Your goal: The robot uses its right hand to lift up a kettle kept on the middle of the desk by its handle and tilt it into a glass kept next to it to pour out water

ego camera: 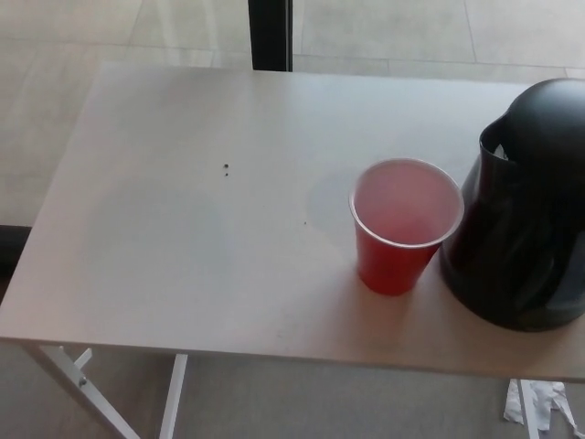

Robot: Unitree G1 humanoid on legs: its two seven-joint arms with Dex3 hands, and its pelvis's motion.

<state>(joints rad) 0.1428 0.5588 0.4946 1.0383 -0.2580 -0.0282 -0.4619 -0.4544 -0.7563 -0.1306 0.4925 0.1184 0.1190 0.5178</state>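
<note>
Black kettle (521, 219) upright on desk (183, 238), red cup (402, 229) just beside

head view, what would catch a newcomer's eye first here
The red cup stands out most, upright near the table's front edge, right of centre. Close on its right sits the black kettle, bulky and partly cut off by the picture's right edge, its spout towards the cup. The rest of the pale table is bare apart from a couple of tiny dark specks, and no robot hand shows.
</note>
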